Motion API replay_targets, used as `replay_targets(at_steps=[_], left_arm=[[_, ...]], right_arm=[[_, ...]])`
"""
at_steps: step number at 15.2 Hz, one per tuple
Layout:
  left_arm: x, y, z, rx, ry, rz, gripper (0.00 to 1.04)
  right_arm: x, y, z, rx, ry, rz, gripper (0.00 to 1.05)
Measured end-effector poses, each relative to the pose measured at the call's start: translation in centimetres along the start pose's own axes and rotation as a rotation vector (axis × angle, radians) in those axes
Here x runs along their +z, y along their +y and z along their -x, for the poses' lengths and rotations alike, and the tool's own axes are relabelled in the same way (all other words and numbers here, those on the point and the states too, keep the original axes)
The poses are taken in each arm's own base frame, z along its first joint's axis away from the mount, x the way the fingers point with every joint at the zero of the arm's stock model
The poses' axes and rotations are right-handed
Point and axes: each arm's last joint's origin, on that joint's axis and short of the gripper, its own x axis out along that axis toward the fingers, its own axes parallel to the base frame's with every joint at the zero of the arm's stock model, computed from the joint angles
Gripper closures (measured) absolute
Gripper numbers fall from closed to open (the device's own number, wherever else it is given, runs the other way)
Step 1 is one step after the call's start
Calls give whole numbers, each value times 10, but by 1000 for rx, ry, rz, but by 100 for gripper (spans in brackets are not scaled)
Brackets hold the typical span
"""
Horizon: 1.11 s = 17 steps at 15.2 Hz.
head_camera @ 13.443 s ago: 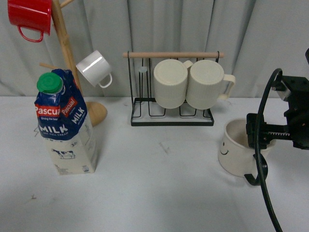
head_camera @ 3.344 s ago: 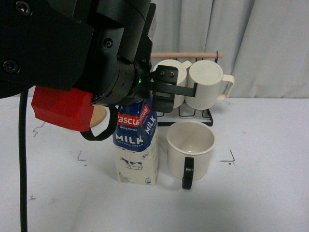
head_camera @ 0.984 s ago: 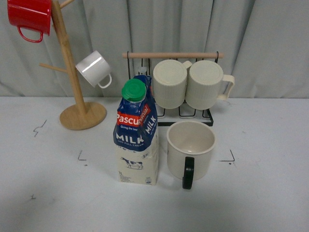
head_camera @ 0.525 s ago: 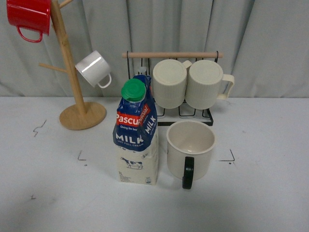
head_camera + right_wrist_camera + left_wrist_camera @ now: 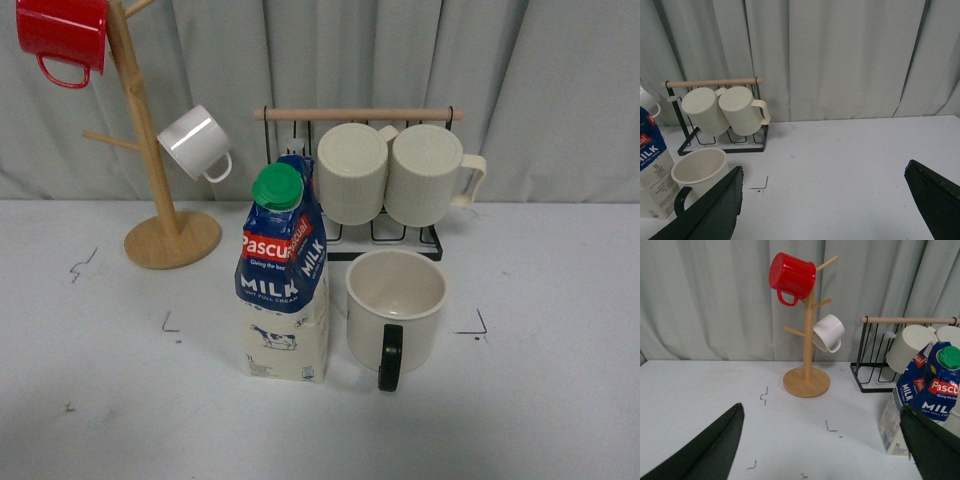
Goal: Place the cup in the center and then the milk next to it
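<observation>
We count one cup (image 5: 395,306) and one milk (image 5: 284,280) standing upright just beside each other inside the center (image 5: 200,325), the milk to the cup's left and the cup's black handle facing us. Behind them are a wire rack (image 5: 372,232) holding two ribbed mugs (image 5: 352,172), and a wooden tree (image 5: 160,205) with one white mug (image 5: 195,143) and one red mug (image 5: 62,32). Our left gripper (image 5: 820,450) and right gripper (image 5: 822,207) each have their fingers spread wide with nothing between them, well clear of both.
</observation>
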Motion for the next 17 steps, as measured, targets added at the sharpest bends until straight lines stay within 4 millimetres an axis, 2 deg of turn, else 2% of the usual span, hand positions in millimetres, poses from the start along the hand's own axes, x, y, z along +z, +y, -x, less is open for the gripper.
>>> replay_targets(at_steps=[1, 2, 17], left_arm=[[0, 0, 0, 0, 0, -2, 5], [0, 0, 0, 0, 0, -1, 8], [0, 0, 0, 0, 0, -1, 7]], right_arm=[[0, 0, 0, 0, 0, 0, 6], [0, 0, 0, 0, 0, 0, 6], [0, 0, 0, 0, 0, 0, 6]])
